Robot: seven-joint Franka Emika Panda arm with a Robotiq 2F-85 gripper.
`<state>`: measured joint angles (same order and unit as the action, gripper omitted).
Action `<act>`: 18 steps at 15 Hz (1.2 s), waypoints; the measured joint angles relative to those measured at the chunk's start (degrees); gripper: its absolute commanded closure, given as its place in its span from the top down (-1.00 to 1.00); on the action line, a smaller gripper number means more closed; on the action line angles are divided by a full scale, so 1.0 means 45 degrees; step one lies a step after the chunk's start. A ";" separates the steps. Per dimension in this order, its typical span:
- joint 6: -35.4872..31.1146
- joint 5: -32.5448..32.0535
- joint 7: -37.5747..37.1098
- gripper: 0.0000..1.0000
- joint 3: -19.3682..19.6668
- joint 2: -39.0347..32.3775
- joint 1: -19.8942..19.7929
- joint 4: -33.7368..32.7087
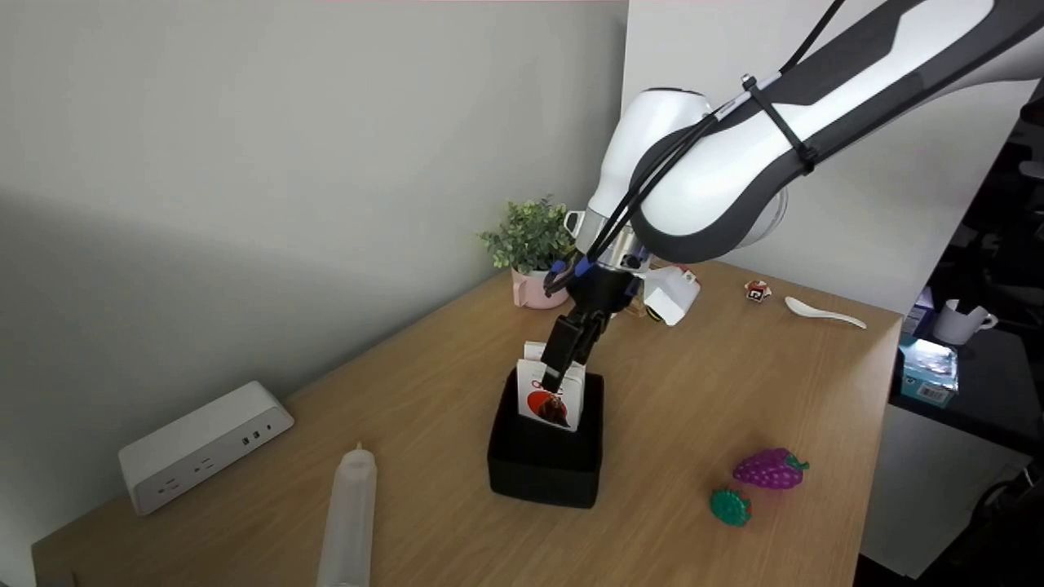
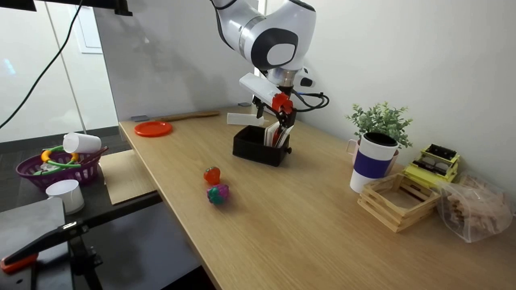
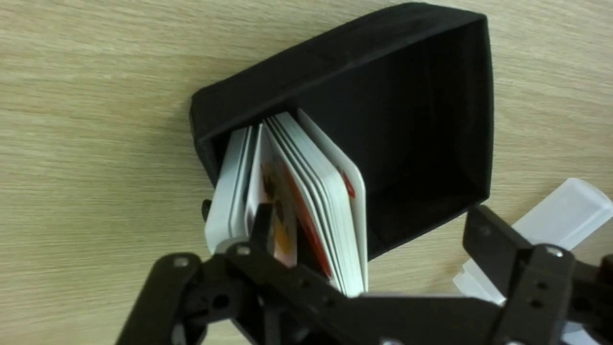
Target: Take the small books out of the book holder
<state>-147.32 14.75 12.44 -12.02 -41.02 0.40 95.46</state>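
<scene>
The book holder (image 1: 542, 477) is a black open box on the table, also in the other views (image 2: 258, 152) (image 3: 335, 60). Several small white books (image 1: 534, 383) stand at one end, leaning apart in a V; they also show in an exterior view (image 2: 271, 135) and the wrist view (image 3: 335, 206). One cover has a red picture. My gripper (image 3: 371, 215) is open above the holder. In the wrist view, one finger is at the gap between the leaning books and the other is apart, past the holder's edge. It also shows in an exterior view (image 2: 274, 117). Finger contact with the books is unclear.
A translucent bottle (image 1: 349, 522) and a white power box (image 1: 204, 448) lie near the holder. A toy strawberry (image 2: 212, 175) and toy grapes (image 2: 218, 194) lie towards the table edge. A potted plant (image 2: 379, 123), cup (image 2: 373, 161) and wooden crate (image 2: 397, 205) stand near the wall.
</scene>
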 measured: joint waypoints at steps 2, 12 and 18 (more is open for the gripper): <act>0.0011 -0.0002 -0.0049 1.00 0.0029 -0.0021 -0.0003 0.0000; 0.0048 -0.0002 -0.0115 0.46 0.0056 -0.0724 -0.0039 -0.0232; 0.0057 -0.0002 -0.0121 -0.34 0.0056 -0.1003 -0.0039 -0.0444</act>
<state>-147.06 14.74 11.90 -11.76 -45.53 0.22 93.46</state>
